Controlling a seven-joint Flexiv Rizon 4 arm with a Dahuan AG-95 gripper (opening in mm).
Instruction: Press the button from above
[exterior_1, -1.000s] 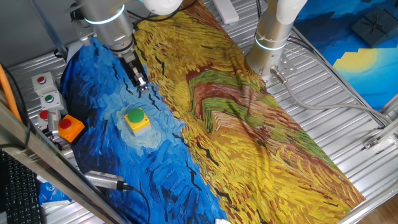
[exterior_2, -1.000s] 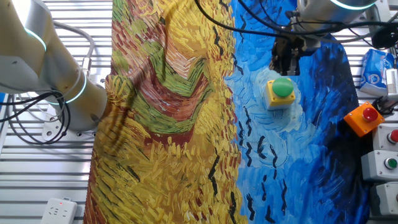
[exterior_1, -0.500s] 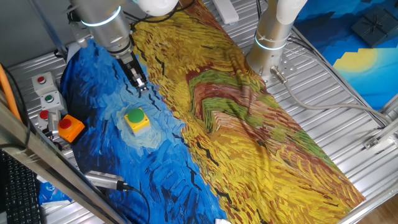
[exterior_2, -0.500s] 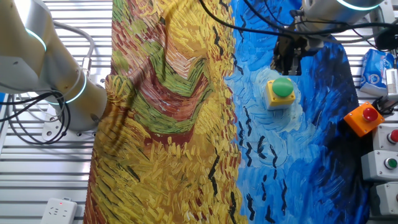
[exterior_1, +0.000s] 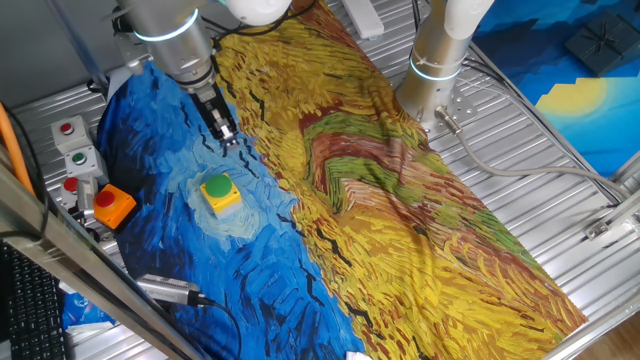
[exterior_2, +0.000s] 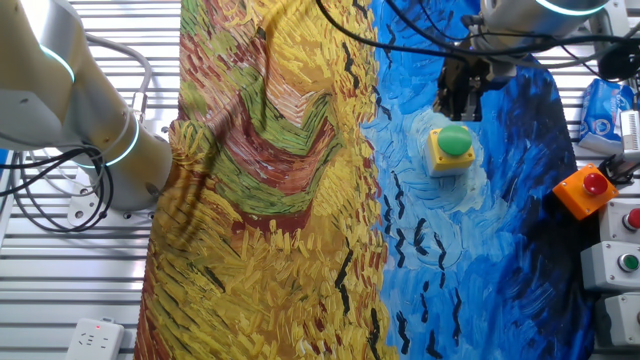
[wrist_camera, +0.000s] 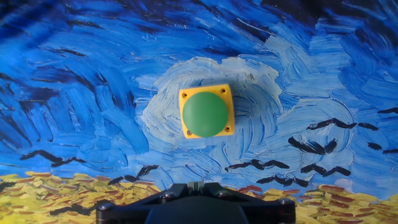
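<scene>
Round green push-button cap on small yellow cube-shaped box (exterior_1: 220, 191) (exterior_2: 452, 146) (wrist_camera: 207, 113) sitting upright on blue-and-yellow painted cloth over the desk (exterior_1: 330, 170), below and just ahead of the dark two-finger tool (exterior_1: 225, 131) (exterior_2: 458, 103), apart from it, cap facing straight up so a vertical push meets it squarely. Tool hanging above cloth beside the box, nothing held; fingertips shut together, so gripper closed. Probably positioned short of the cap for a final shift over it, then straight descent; off-centre contact likely to tip or slide the loose box on cloth.
</scene>
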